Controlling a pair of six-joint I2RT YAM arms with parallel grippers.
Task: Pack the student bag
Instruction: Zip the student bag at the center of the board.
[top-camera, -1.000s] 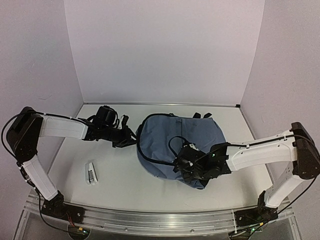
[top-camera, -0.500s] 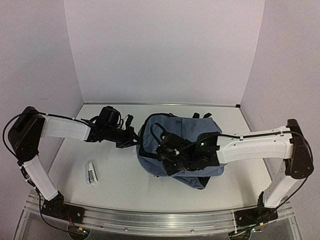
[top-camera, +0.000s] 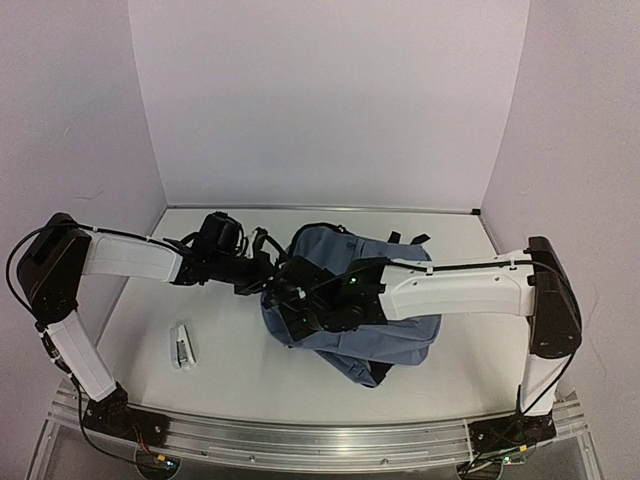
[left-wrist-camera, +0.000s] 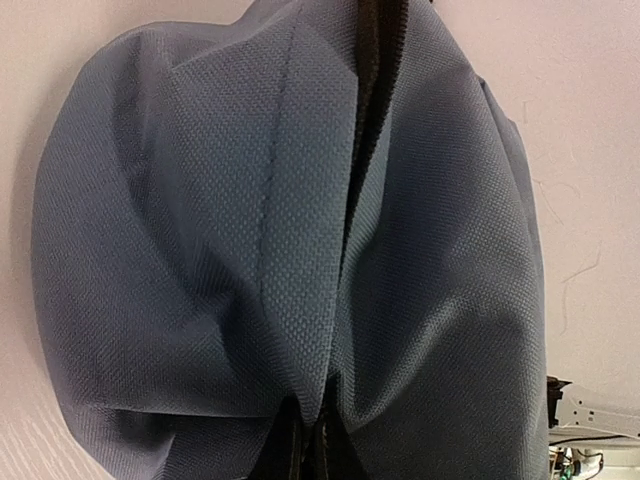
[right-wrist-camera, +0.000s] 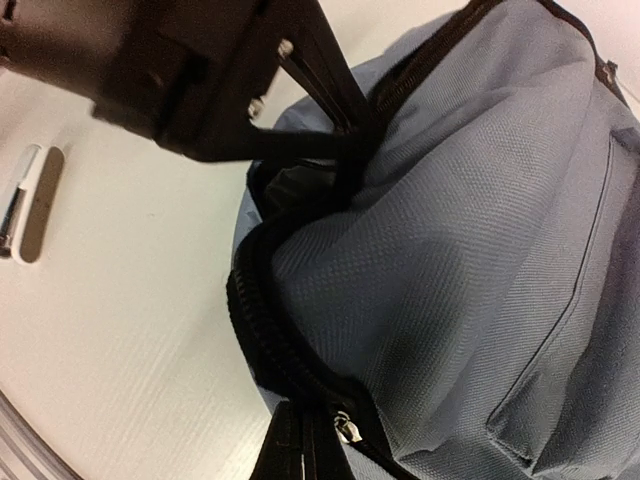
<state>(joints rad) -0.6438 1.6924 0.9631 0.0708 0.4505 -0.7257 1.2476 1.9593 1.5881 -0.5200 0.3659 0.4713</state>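
Note:
The student bag (top-camera: 398, 338), blue-grey with black zippers, lies mid-table and fills the left wrist view (left-wrist-camera: 200, 250). My left gripper (top-camera: 267, 266) is at the bag's left upper edge, shut on a pinched fold of its fabric (left-wrist-camera: 308, 452). My right arm reaches across the bag. Its right gripper (top-camera: 286, 306) is at the bag's left side, shut at the black zipper track (right-wrist-camera: 270, 330), with the silver slider (right-wrist-camera: 347, 428) right beside its tips (right-wrist-camera: 303, 448). The left gripper (right-wrist-camera: 345, 145) shows dark at the top of the right wrist view, gripping the bag's rim.
A small white and silver stapler-like object (top-camera: 181, 345) lies on the table left of the bag, also in the right wrist view (right-wrist-camera: 30, 200). White walls close the table on three sides. A metal rail (top-camera: 300, 440) runs along the near edge.
My right gripper has swept left along the bag from its lower right to its left side. The bag has bunched and shifted left. My left gripper has shut on the bag's edge.

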